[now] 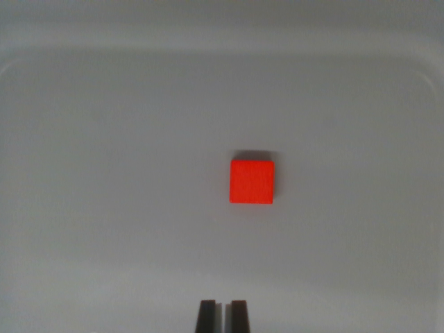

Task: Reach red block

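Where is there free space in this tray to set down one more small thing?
Nearly everywhere. The grey tray holds only the red block, slightly right of centre. Bare floor lies between the block and every tray wall, widest on the wrist view's left. The only tight spot is bottom centre, where the gripper fingertips show.

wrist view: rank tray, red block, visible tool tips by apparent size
1. tray, fills most of the frame
2. red block
3. tool tips, cut off by the bottom edge and nearest the camera, so their rank against the block is unsure
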`<state>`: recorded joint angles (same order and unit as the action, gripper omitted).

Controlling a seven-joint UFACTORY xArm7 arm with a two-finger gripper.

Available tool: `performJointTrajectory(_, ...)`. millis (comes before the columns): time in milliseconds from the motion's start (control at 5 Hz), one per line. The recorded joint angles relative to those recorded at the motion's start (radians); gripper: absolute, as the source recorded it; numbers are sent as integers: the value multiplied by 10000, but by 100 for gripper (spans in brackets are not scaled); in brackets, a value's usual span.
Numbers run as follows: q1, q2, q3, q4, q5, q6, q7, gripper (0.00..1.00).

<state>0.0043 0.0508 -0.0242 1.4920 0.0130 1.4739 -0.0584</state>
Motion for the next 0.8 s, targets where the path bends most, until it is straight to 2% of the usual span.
performJointTrajectory(200, 0, 0, 0, 0, 0, 0, 0, 0)
performJointTrajectory(400, -24, 178, 1, -181, 14, -359, -39, 0)
performJointTrajectory(600, -24, 178, 1, -181, 14, -359, -39, 0)
performJointTrajectory(800, -49, 372, 2, -378, 29, -749, -82, 0)
